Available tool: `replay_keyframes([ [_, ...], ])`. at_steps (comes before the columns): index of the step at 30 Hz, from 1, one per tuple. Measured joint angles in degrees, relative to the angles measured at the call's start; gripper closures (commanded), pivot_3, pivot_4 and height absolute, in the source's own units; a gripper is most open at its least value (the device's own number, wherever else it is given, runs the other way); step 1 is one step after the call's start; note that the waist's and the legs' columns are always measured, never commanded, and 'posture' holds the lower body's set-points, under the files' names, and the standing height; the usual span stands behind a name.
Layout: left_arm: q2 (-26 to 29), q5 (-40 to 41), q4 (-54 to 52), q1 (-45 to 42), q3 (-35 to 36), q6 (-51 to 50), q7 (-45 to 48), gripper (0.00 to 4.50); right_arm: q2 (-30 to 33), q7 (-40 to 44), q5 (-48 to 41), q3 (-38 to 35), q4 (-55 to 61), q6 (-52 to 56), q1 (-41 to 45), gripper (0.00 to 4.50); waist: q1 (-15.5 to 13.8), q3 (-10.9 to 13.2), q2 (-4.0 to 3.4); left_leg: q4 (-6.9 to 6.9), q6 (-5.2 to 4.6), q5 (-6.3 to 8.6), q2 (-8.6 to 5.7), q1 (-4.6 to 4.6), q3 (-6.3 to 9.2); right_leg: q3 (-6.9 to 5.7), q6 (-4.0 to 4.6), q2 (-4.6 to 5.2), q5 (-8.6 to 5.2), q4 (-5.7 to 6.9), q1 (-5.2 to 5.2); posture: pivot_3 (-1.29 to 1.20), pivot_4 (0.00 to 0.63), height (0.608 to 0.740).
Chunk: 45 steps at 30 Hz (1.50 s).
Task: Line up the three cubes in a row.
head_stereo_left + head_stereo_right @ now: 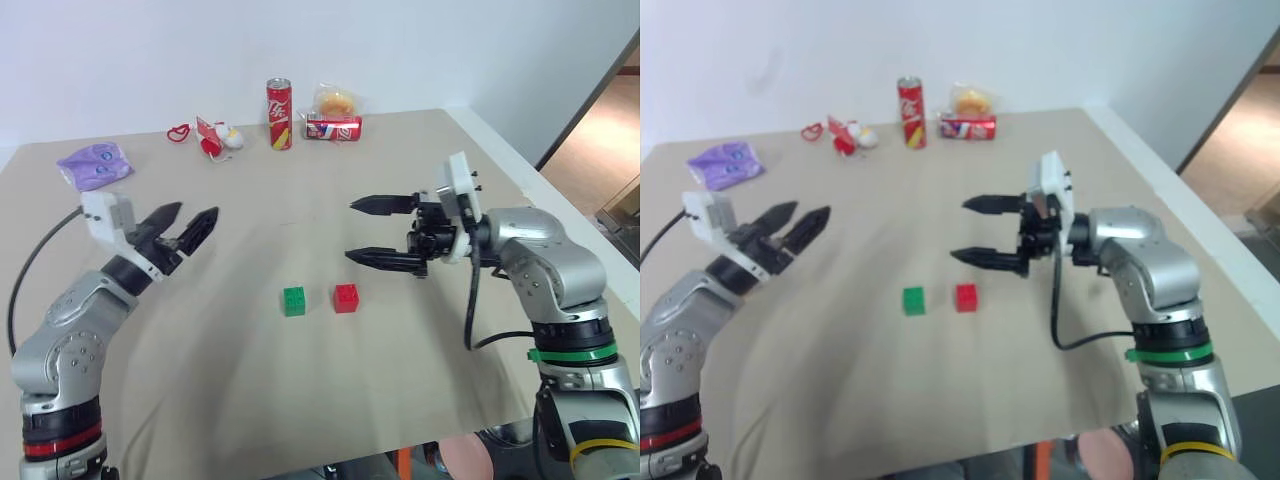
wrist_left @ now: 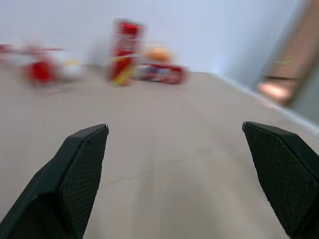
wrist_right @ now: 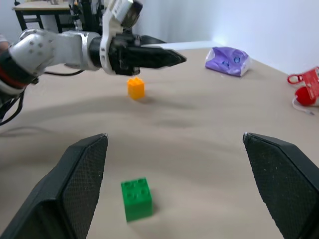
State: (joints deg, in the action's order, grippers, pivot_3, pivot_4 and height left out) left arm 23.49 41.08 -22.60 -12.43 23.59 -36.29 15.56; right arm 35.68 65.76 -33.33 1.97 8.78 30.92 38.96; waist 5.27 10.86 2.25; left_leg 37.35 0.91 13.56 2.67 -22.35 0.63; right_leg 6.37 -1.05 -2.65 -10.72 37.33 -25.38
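The green cube (image 1: 294, 300) and red cube (image 1: 346, 297) sit side by side near the table's front. Both the right gripper (image 1: 385, 232) and left gripper (image 1: 190, 226) hover spread and empty. The yellow-orange cube (image 3: 135, 87) lies well apart beneath the left arm; a blind reach risks knocking it further out of line.

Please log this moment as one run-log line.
left tool: open, empty | right tool: open, empty | green cube, red cube: side by side | orange cube: apart

Bright, even light; left wrist view blurred.

Lab-like test room, bare white wall (image 1: 150, 60) (plain), paper-covered table (image 1: 300, 400)
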Motion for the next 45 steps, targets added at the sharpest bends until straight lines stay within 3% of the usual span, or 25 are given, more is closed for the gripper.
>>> replay_keyframes([
  [7, -2.4, -9.3, -6.4, 4.1, 0.3, -0.6, -14.6, 0.03, -1.3, -1.2, 0.4, 4.2, 5.6, 0.4, -0.4, 0.00, -0.4, 0.0, 0.03, 0.05, 0.03, 0.00, -0.05, -0.03, -0.02, 0.01, -0.01, 0.06, 0.01, -0.01, 0.02, 0.00, 0.150, 0.740],
  [12, -4.4, -10.2, -11.9, 4.1, 1.8, -6.9, -24.1, 0.03, -2.5, -0.9, 1.8, 6.8, 6.0, -0.9, -0.3, 0.00, -0.5, 0.0, 0.08, 0.05, 0.03, 0.00, -0.04, -0.02, 0.00, 0.00, -0.03, 0.04, 0.02, -0.01, 0.02, 0.00, 0.150, 0.740],
  [20, -5.2, -12.0, -19.0, 3.8, 2.1, -13.4, -31.2, 0.03, -5.0, 0.2, 2.3, 7.9, 5.2, -2.9, -0.2, 0.00, -0.5, 0.0, 0.08, 0.05, 0.05, 0.00, -0.05, -0.02, 0.00, -0.01, -0.02, 0.04, 0.01, -0.02, 0.02, 0.00, 0.150, 0.740],
  [36, -13.5, -17.2, -9.2, 3.3, 5.5, -12.7, -35.0, 0.03, -5.5, -1.2, 3.0, 7.7, 4.6, -3.3, -0.5, 0.00, -0.6, -0.1, 0.12, 0.05, 0.06, 0.00, -0.07, 0.00, 0.01, -0.02, -0.01, 0.04, 0.01, -0.02, 0.05, 0.00, 0.150, 0.740],
  [45, -14.5, -19.0, -4.4, 0.8, 5.2, -11.6, -35.0, 0.03, -4.5, -2.5, 2.9, 6.9, 5.8, -2.2, -1.1, 0.00, -0.6, -0.1, 0.13, 0.05, 0.08, 0.01, -0.07, 0.00, 0.01, -0.01, -0.02, 0.04, 0.02, -0.02, 0.05, 0.00, 0.150, 0.740],
])
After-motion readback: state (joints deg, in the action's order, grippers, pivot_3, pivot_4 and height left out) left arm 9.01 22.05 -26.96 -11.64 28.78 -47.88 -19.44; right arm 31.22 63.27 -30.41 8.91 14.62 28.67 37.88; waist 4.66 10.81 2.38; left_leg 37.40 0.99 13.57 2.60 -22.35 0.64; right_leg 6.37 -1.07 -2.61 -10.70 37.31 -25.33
